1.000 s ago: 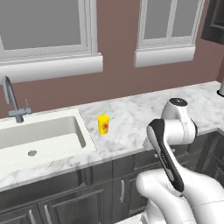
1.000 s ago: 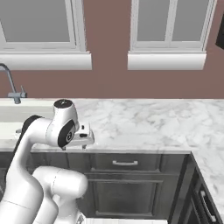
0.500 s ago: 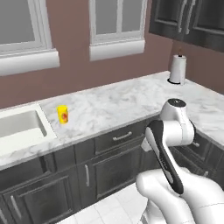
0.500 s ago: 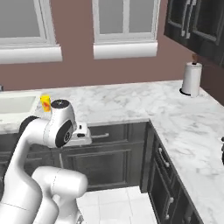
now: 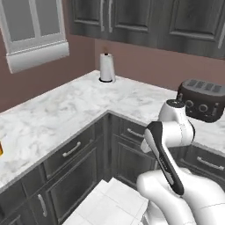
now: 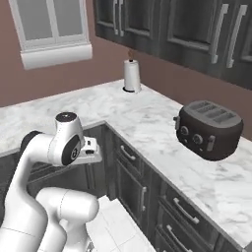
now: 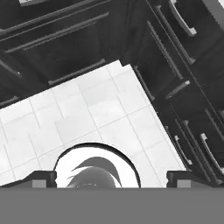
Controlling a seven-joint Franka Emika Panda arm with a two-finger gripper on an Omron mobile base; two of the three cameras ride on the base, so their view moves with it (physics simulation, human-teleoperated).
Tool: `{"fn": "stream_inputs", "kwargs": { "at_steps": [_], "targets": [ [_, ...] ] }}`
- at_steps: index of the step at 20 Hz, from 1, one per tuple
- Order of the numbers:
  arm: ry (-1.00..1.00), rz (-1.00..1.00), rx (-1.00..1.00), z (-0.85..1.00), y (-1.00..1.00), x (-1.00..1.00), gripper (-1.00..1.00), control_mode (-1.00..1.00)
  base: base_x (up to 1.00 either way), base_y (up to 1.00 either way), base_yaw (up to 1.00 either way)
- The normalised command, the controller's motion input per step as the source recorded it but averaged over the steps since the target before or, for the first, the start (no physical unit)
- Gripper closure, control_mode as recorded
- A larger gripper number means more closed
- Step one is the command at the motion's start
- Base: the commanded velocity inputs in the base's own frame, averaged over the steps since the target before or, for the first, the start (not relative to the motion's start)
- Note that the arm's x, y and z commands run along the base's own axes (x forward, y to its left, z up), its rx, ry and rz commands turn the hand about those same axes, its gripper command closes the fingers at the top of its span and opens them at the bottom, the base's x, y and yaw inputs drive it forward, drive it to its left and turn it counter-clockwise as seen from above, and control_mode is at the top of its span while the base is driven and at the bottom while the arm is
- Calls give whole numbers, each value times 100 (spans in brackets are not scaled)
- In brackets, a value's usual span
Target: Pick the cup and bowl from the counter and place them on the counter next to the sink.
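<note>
Gripper [image 7: 113, 178] hangs empty, fingers spread wide, pointing down at the white floor tiles [image 7: 92, 109] below it, with dark cabinets [image 7: 175, 83] close beside. A sliver of the cup [image 5: 1, 148] sits well off to its left, up on the counter [image 5: 66, 110] edge

black toaster [image 6: 209, 129], paper towel roll [image 5: 106, 67], window [image 6: 53, 30]
</note>
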Motion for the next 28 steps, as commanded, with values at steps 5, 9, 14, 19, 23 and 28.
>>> {"fn": "stream_inputs", "kwargs": {
  "at_steps": [5, 9, 14, 19, 23, 28],
  "targets": [
    [0, 0, 0, 0, 0, 0, -100, 100, -90, 0, -58],
    [0, 0, 0, 0, 0, 0, -100, 100, -64, -1, -63],
    [0, 0, 0, 0, 0, 0, -100, 100, -62, -54, -48],
    [0, 0, 0, 0, 0, 0, -100, 100, -8, -100, 3],
    [0, 0, 0, 0, 0, 0, -100, 100, -8, -100, 4],
    [0, 0, 0, 0, 0, 0, -100, 100, -45, -100, -4]
  ]
}}
